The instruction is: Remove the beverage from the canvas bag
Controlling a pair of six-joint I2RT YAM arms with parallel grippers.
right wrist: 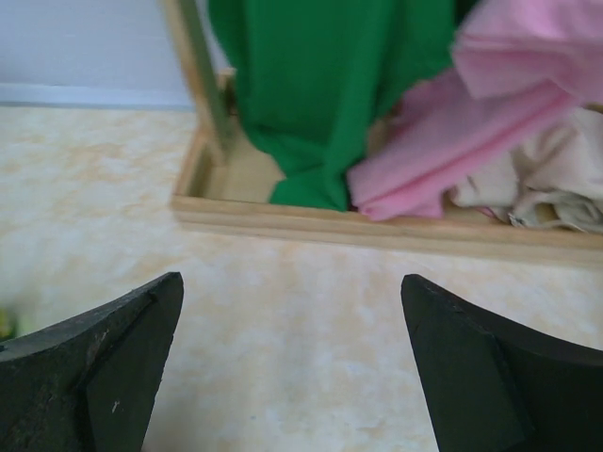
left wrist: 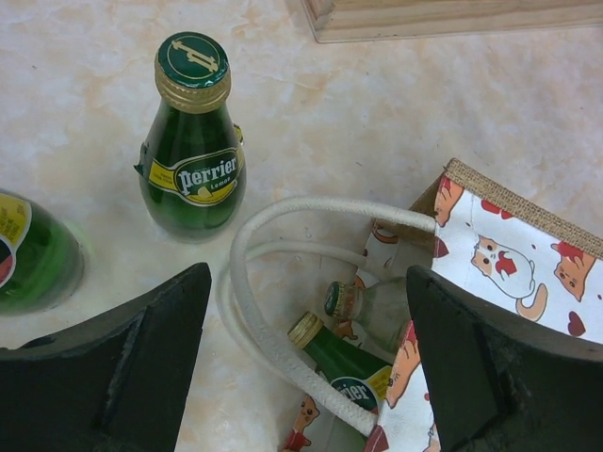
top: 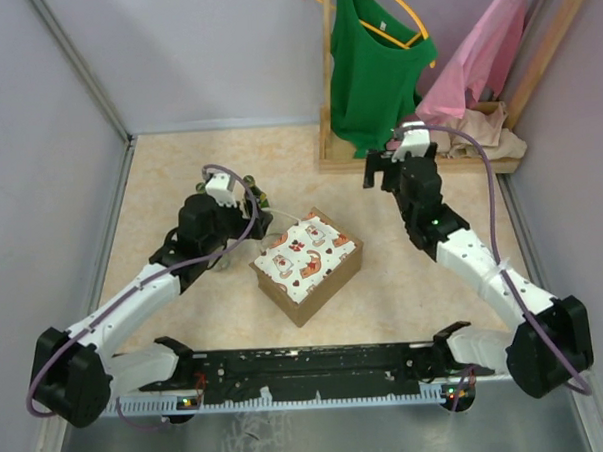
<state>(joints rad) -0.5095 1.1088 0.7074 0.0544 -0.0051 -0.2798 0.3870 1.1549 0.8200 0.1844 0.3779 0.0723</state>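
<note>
At table centre, top view: I see one canvas bag [top: 308, 266] on its side | left wrist: two bottles in its mouth, green bottle [left wrist: 347, 365] and clear bottle [left wrist: 363, 306]; two outside, Perrier bottle [left wrist: 193, 151] and edge bottle [left wrist: 33, 264]; left gripper [left wrist: 308, 282] wide, empty | right wrist: right gripper [right wrist: 292, 301] wide, empty, facing one wooden tray [right wrist: 377, 231].

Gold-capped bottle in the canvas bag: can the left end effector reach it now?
Probably yes: the left end effector hangs open over the canvas bag, the gold-capped bottle lies exposed, though a white handle runs alongside.
</note>
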